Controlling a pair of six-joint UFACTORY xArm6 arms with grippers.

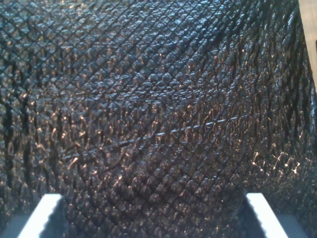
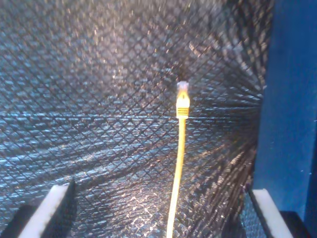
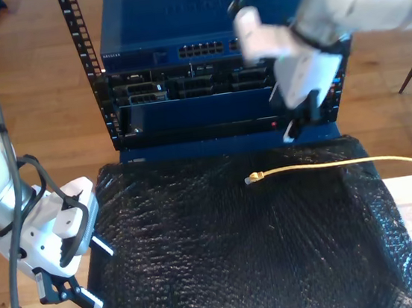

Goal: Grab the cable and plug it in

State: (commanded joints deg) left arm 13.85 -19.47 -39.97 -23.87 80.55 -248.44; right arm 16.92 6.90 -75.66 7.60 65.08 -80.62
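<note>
Black bubble wrap (image 1: 148, 109) sits under my first claw (image 1: 153, 218): jaws wide, empty. Second claw (image 2: 158, 213), also wide and empty, hovers tilted before the blue rack switch (image 3: 197, 20); cable (image 2: 179, 148) lies flat below, plug (image 3: 255, 179) free.

no legible txt, blue rack unit (image 3: 204, 19) marking too blurred

the cable (image 3: 328, 164) lies across the black textured mat (image 3: 241, 255), running in from the exterior view's right, its plug (image 3: 255, 179) free near the mat's middle. my second gripper (image 3: 301, 121) hangs above the mat's far edge in front of the blue rack unit (image 3: 175, 22), well apart from the plug. my first gripper (image 3: 99, 276) sits at the mat's edge on the exterior view's left, fingers (image 3: 101, 246) spread.
</note>
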